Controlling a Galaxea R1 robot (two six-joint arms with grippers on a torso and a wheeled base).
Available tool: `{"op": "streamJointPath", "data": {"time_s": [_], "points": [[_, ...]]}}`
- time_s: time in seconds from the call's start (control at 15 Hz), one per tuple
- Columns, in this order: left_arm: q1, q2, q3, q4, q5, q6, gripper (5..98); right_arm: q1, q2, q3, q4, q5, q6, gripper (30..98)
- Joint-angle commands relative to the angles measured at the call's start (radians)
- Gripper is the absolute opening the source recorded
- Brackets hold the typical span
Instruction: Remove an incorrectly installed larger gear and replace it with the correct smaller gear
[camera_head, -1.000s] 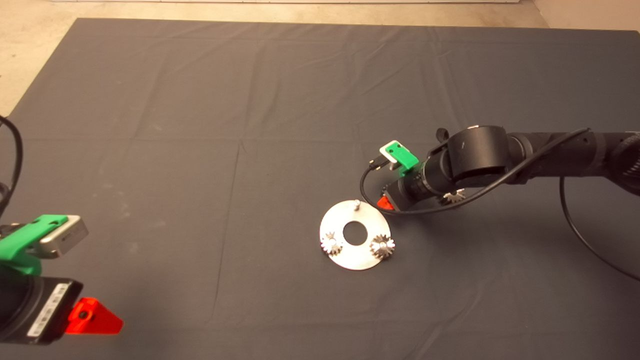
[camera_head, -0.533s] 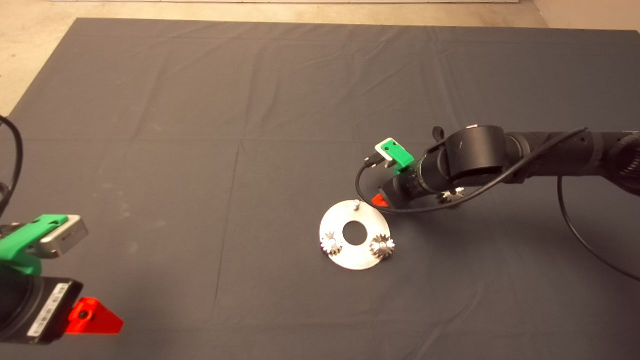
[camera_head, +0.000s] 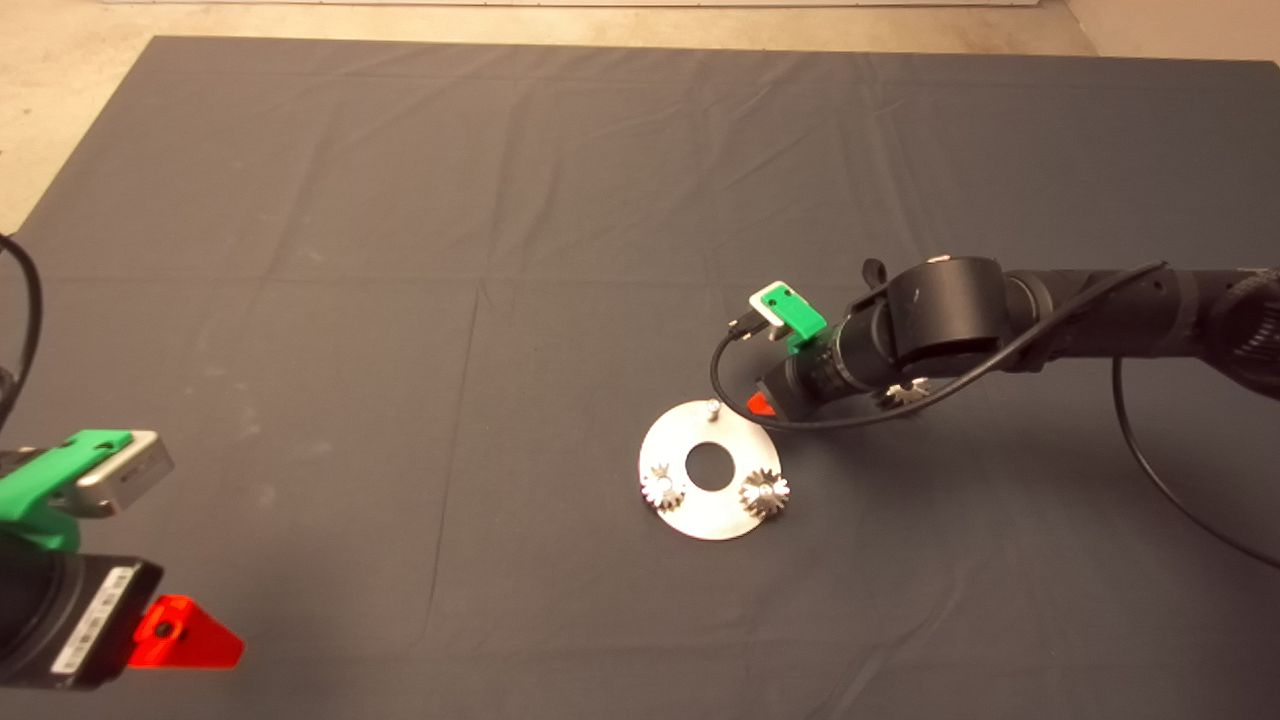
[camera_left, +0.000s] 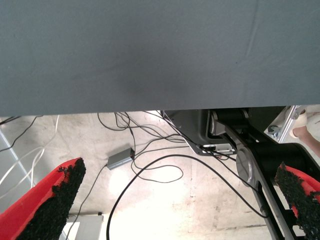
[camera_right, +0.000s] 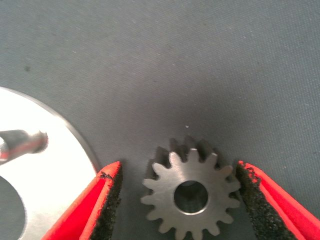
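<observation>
My right gripper (camera_right: 178, 175) is open, its pads either side of the smaller gear (camera_right: 190, 195), a silver-grey toothed gear with a round centre hole, with gaps on both sides. It hovers just beside the round silver plate (camera_head: 712, 520), near the plate's bare peg (camera_head: 711, 407), which also shows in the right wrist view (camera_right: 22, 142). In the head view only one red finger (camera_head: 761, 404) shows, and the smaller gear is hidden under the gripper. The larger gear (camera_head: 905, 392) lies on the mat, partly hidden under the right arm. My left gripper (camera_head: 185, 635) is parked open at the lower left.
Two shiny-faced gears (camera_head: 662, 487) (camera_head: 765, 492) sit on pegs on the plate, either side of its centre hole. A black cable (camera_head: 740, 400) loops from the right wrist towards the plate. The left wrist view shows the mat's edge (camera_left: 150, 107) and floor cables.
My right gripper has shifted slightly left, towards the plate's bare peg. The gears on the plate and the larger gear have not moved.
</observation>
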Motion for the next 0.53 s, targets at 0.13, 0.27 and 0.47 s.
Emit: {"op": "streamJointPath", "data": {"time_s": [0.13,0.27,0.47], "points": [[-0.014,-0.022,0.017,-0.023,0.133,0.007,98.2,0.016,-0.006,-0.002,-0.028,0.004,-0.001,55.4],[-0.013,-0.022,0.017,-0.023,0.133,0.007,98.2,0.016,-0.006,-0.002,-0.030,0.004,-0.003,52.3],[-0.013,-0.022,0.017,-0.023,0.133,0.007,98.2,0.016,-0.007,0.000,-0.054,0.004,-0.004,50.3]]}}
